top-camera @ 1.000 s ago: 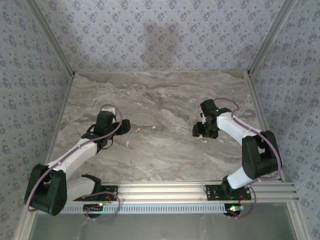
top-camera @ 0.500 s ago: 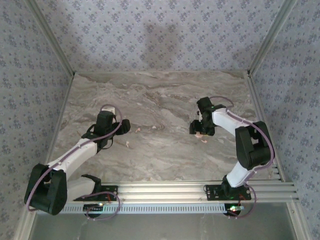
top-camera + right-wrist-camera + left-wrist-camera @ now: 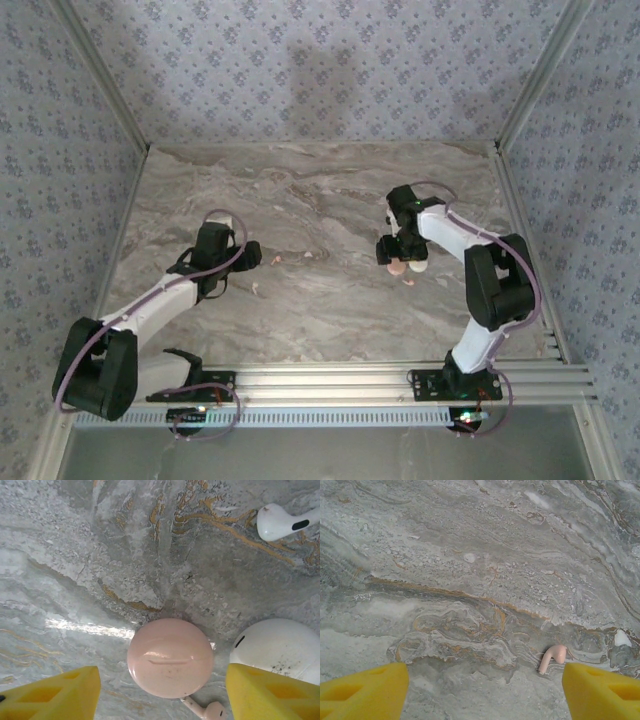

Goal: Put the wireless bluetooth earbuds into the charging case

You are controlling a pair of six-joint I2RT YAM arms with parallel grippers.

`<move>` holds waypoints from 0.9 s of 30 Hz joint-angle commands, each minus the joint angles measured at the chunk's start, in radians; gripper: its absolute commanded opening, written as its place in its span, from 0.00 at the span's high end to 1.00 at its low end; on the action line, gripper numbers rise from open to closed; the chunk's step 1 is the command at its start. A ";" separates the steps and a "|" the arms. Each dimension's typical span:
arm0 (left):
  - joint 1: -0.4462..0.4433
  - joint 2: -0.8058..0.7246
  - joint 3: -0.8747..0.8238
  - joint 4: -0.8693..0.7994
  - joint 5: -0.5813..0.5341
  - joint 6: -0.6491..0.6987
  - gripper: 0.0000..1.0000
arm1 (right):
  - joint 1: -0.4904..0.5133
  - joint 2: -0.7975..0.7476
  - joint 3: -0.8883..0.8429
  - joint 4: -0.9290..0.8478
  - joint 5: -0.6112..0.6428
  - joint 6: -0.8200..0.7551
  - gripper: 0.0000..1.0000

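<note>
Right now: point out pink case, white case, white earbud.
pink case [image 3: 171, 658]: right wrist view, centre of lid.
white case [image 3: 275, 647]: right wrist view, top of lid.
white earbud [image 3: 275, 522]: right wrist view, rounded head.

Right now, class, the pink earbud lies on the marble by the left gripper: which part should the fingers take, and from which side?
Likely the rounded head of the pink earbud, from straight above: it lies flat on the marble with its thin stem hugging the surface, so the thicker head gives more to pinch. Centre the open left gripper over it first.
</note>
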 commanded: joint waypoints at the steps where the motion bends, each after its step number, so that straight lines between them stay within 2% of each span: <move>1: -0.004 0.008 0.021 0.019 -0.009 -0.003 0.20 | 0.006 0.048 0.065 -0.100 0.026 -0.087 0.31; 10: -0.004 0.016 0.024 0.008 -0.010 -0.001 0.20 | 0.030 0.132 0.106 -0.094 0.013 -0.083 0.30; 18: -0.004 0.013 0.024 0.005 -0.013 0.000 0.20 | 0.047 0.181 0.123 -0.125 0.064 -0.074 0.32; 21: -0.004 0.018 0.024 0.007 -0.015 0.000 0.20 | 0.049 0.188 0.119 -0.130 0.072 -0.072 0.37; 25: -0.004 0.028 0.025 0.010 -0.014 0.000 0.20 | 0.048 0.192 0.112 -0.127 0.063 -0.068 0.52; 27: -0.004 0.028 0.027 0.011 -0.007 -0.003 0.20 | 0.050 0.185 0.109 -0.122 0.065 -0.059 0.56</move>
